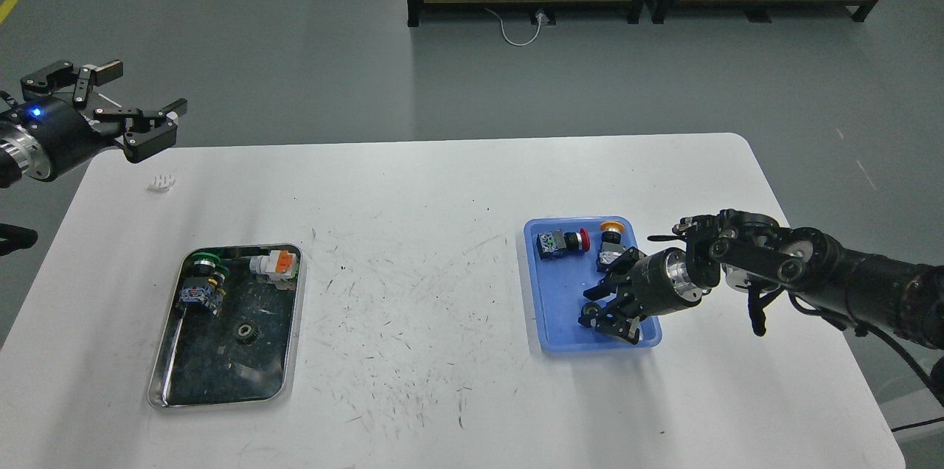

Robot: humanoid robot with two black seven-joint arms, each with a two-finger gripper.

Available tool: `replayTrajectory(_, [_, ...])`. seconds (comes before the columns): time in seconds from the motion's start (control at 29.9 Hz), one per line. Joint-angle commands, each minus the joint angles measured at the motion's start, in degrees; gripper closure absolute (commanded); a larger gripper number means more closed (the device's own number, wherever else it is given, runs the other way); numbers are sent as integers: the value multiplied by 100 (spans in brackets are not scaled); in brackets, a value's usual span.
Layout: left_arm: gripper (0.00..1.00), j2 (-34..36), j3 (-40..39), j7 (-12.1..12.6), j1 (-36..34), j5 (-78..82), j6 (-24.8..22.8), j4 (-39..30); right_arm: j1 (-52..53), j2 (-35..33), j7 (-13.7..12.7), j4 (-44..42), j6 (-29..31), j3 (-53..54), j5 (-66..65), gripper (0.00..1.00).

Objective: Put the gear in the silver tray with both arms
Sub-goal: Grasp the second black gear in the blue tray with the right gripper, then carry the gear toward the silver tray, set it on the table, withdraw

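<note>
Right gripper [603,310] dips into the blue tray [549,307], fingers spread around a small dark gear [589,315]; whether it grips, cannot tell. Left gripper [136,104] hangs open, well clear. One gear [245,332] lies in the silver tray [158,373]. Best squeeze squarely, then lift straight.
</note>
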Motion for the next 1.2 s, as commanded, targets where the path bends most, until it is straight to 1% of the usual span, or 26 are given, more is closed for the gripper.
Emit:
replayTrajectory(0.0, [2,5,0,0,-5,1,0,0,-8,-13,-1,9,9,-1,-13,67])
replayTrajectory(0.17, [2,14,0,9,-23,1,0,0,27,-56,-1,44,40,8,-13,75])
replayTrajectory(0.23, [2,31,0,9,-31,1,0,0,62,-109,-1,88,40,52,-4,76])
replayTrajectory(0.4, [2,31,0,18,-49,1,9,0,518,-452,43,412,40,122,92,76])
replayTrajectory(0.57, [2,22,0,18,-40,1,18,0,897,-382,61,562,40,149,250,76])
replayTrajectory(0.77, [2,31,0,27,-14,1,35,0,1082,390,52,536,40,70,338,75])
replayTrajectory(0.94, [2,-21,0,27,-5,1,141,0,1161,1067,52,361,40,8,338,74])
replayTrajectory(1.04, [2,-57,0,35,-23,1,150,8,1205,1445,52,290,40,-193,338,74])
replayTrajectory(1.17, [2,-109,0,158,-49,-8,228,0,1196,1841,52,167,40,-439,330,74])
